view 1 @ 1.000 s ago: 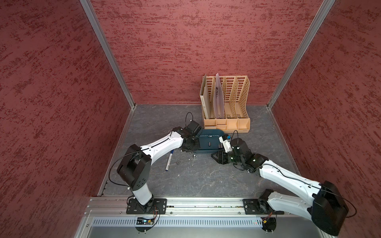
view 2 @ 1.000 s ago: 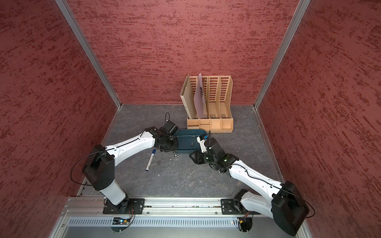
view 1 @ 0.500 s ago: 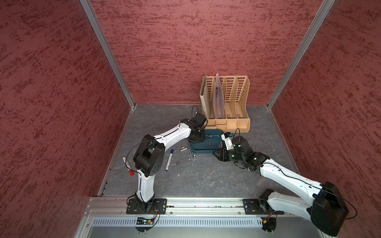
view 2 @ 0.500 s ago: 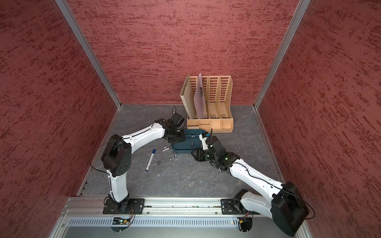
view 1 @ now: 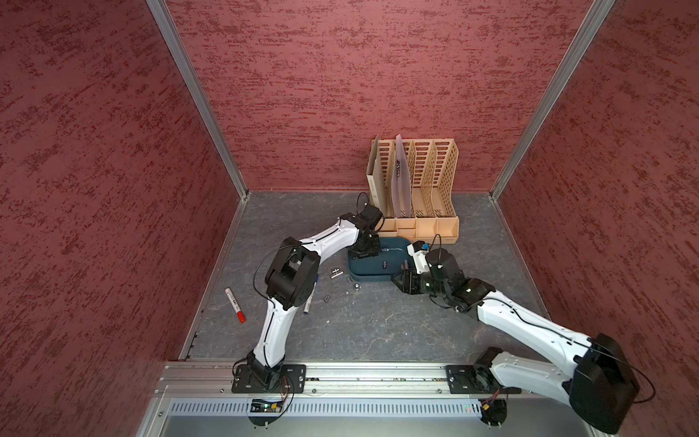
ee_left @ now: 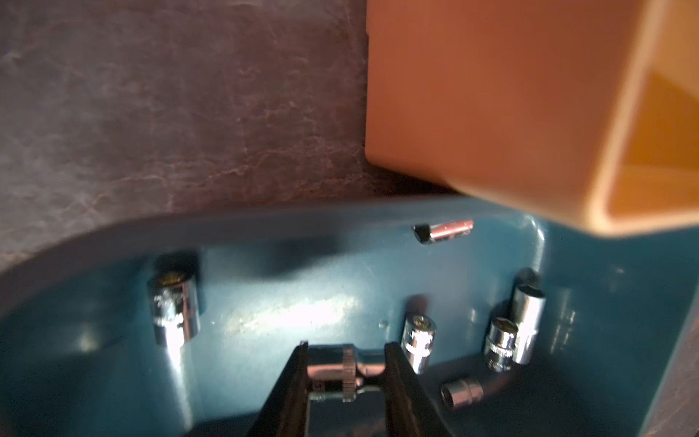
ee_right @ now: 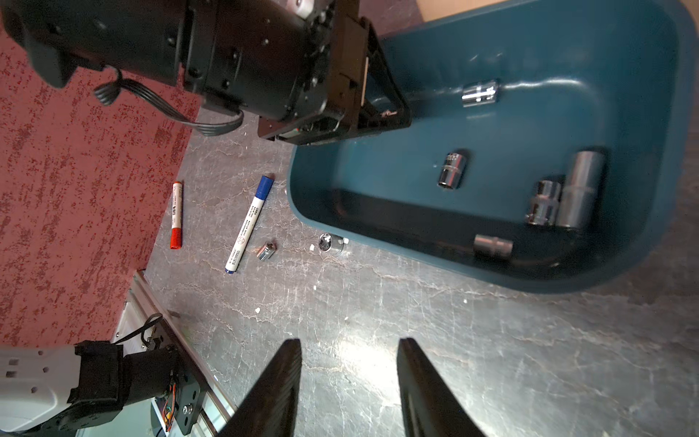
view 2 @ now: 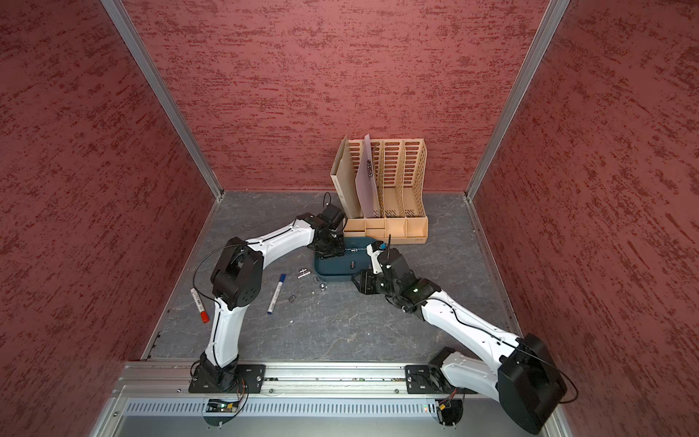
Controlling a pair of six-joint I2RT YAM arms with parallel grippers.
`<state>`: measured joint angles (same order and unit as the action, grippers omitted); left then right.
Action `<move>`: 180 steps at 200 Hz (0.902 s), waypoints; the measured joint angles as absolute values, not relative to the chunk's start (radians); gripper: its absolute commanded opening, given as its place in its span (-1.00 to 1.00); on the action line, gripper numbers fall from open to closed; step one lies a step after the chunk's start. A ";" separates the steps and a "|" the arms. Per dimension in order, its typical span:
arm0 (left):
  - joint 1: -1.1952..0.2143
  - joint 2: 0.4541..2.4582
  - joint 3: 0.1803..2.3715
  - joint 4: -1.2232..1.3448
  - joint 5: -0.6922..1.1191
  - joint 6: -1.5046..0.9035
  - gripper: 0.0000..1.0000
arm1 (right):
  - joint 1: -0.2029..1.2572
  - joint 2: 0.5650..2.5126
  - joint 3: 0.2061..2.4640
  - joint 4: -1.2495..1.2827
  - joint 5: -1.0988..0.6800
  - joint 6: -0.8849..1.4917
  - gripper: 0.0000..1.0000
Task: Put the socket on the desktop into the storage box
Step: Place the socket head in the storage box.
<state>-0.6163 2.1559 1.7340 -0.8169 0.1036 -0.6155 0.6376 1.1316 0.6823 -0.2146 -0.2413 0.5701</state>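
Boxed: several chrome sockets (ee_left: 173, 310) in shallow dark teal plastic storage box (view 1: 368, 277).
Left gripper (ee_left: 346, 346): clenched on knurled chrome socket (ee_left: 346, 372) over box.
Right gripper (ee_right: 350, 340): spread, empty.
Remaining: loose sockets (ee_right: 266, 251) on grey desktop (ee_right: 378, 321), box's near-left.

The grey marbled worktop (view 1: 378, 329) carries a teal storage box (view 1: 368, 277) near its middle. A tan file rack (view 1: 416, 223) stands just beside the box at twelve o'clock. Loose sockets (view 1: 336, 272) lie at the box's eight o'clock, with a blue marker (view 2: 276, 288) and a red marker (view 1: 235, 305) farther out.
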 measured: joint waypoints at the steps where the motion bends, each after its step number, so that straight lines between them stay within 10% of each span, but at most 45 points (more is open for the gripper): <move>1: -0.616 2.157 1.735 -0.818 0.104 -0.616 -0.60 | 0.638 1.132 0.682 -0.215 -0.241 0.570 -0.08; 180: -0.615 2.207 1.779 -0.847 0.096 -0.600 0.08 | 0.637 1.126 0.682 -0.216 -0.238 0.587 -0.06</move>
<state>-0.6151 2.2066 1.7786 -0.8471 0.0956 -0.5999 0.6373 1.1255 0.6815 -0.2161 -0.2379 0.5873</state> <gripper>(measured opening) 0.537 0.468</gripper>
